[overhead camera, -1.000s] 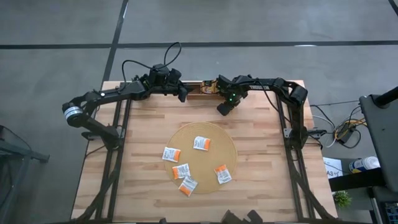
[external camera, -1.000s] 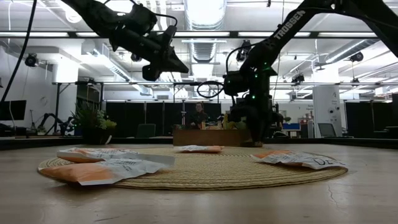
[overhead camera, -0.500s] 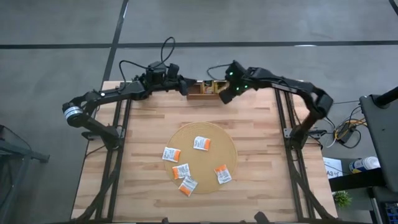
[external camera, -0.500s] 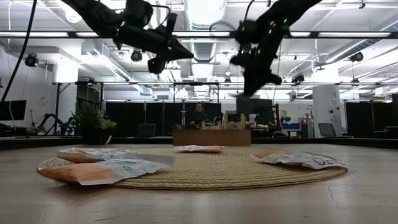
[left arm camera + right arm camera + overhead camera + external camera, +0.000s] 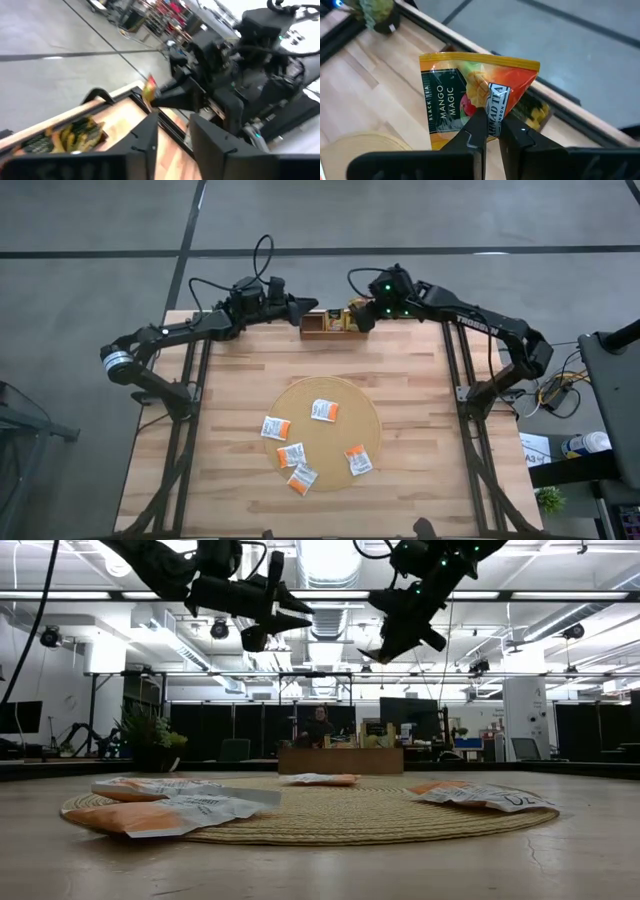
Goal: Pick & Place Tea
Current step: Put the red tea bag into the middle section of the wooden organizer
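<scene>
One sachet (image 5: 470, 105) has been carried by the pinching right gripper (image 5: 362, 317) over the tray (image 5: 322, 326); the left gripper (image 5: 308, 305), now parted, holds nothing.

High view: straight down over whole surface (image 5: 400, 390). Low view: level across round mat (image 5: 350, 818) toward room. Wrist views: close, past own fingers, both facing wooden tray (image 5: 330, 323), shared with high view.
</scene>
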Controlling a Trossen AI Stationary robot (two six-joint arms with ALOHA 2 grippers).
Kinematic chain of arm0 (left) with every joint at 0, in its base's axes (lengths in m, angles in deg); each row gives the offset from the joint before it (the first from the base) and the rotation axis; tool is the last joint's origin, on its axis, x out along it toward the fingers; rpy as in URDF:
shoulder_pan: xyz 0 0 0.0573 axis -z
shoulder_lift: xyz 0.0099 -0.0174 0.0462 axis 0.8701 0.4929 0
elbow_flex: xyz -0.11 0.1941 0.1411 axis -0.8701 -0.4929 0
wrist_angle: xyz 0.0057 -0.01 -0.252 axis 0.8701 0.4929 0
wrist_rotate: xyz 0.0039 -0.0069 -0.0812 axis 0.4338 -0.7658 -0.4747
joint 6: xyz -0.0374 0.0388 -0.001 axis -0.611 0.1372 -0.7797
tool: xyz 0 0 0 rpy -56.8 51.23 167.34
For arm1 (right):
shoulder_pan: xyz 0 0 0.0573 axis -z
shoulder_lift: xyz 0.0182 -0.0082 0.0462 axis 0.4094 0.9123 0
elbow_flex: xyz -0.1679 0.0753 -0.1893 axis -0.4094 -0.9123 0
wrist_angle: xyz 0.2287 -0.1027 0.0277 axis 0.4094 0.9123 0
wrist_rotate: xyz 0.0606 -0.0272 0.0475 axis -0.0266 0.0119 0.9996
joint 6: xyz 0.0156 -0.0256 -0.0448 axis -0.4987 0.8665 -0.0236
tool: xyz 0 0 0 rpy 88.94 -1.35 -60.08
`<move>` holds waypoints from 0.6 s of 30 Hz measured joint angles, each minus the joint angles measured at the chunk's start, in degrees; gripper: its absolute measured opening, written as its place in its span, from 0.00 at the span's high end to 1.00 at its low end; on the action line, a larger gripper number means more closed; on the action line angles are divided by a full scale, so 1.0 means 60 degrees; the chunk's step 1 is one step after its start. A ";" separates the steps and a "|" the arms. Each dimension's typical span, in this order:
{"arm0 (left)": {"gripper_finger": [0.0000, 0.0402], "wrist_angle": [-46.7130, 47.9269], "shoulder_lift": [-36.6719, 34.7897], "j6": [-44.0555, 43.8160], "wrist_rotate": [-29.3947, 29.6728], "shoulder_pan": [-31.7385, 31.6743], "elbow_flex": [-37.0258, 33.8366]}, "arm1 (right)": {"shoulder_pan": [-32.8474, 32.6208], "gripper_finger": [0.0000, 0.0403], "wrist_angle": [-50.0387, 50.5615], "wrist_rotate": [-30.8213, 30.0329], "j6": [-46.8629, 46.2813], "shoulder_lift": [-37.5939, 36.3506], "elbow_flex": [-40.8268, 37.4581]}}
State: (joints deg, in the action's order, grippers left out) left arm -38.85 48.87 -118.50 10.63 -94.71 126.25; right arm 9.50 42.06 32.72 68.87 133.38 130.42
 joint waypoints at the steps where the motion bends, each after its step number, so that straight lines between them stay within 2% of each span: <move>1: 0.71 0.0010 0.0000 -0.0006 -0.0130 0.0000 0.0008 | -0.0023 0.94 -0.0153 0.0000 0.0082 0.0000 0.0000; 8: 0.55 0.0039 0.0007 0.0051 -0.0637 0.0060 0.0294 | -0.0237 0.94 -0.1323 0.0029 0.0434 -0.0018 0.0000; 13: 0.53 0.0042 0.0007 0.0444 -0.0645 0.0195 0.0556 | -0.0386 0.94 -0.1618 0.0022 0.0470 -0.0018 0.0000; 18: 0.53 0.0484 0.0007 0.1488 0.0000 0.0540 0.0858 | -0.0515 0.94 -0.1970 0.0019 0.0536 -0.0018 0.0000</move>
State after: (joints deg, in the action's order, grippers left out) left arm -35.95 48.91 -109.57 10.63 -91.47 131.40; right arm 6.41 30.24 32.83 72.09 133.27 130.42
